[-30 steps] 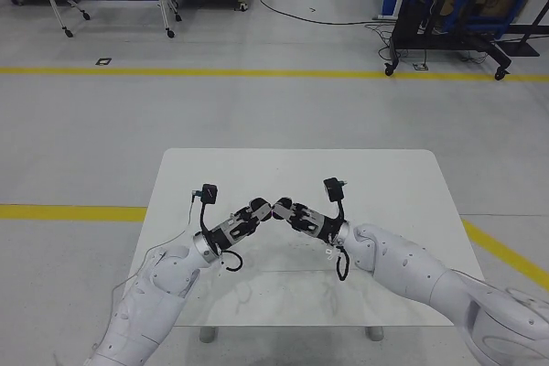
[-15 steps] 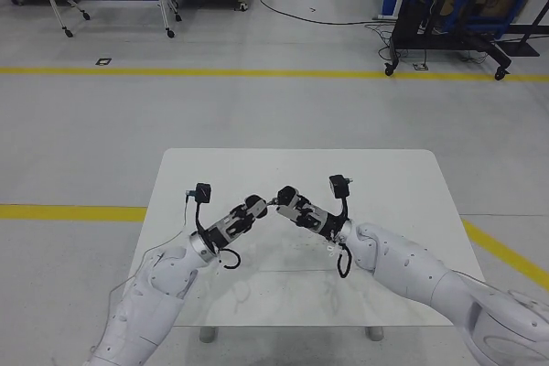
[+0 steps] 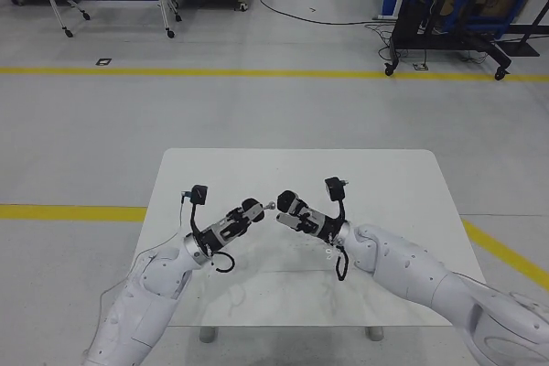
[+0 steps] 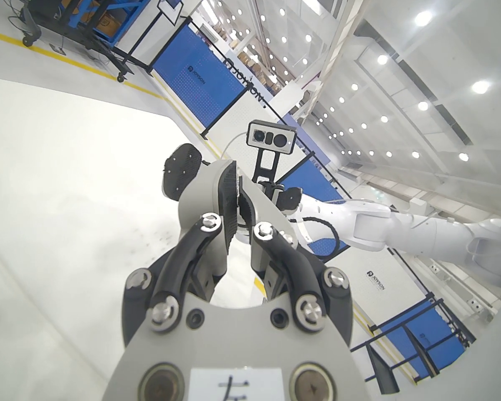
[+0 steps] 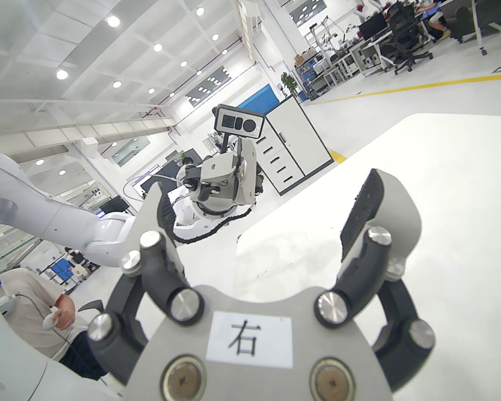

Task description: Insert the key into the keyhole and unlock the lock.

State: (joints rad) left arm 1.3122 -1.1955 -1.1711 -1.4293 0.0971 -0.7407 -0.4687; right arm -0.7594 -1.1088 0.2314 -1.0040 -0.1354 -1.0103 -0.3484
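left gripper (image 3: 255, 209) faces right gripper (image 5: 267, 194) above the table (image 3: 393, 174)
left clenches a silvery piece (image 3: 270, 205) aimed at the released right claw

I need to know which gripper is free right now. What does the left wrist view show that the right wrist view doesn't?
Left wrist view alone: the grey-fingered, black-padded left gripper from behind, pads pressed shut; anything pinched there is hidden. Right wrist view alone: the matching right gripper from behind, open with nothing in its gap. Both: the flat white table and the opposite arm's gripper farther off.
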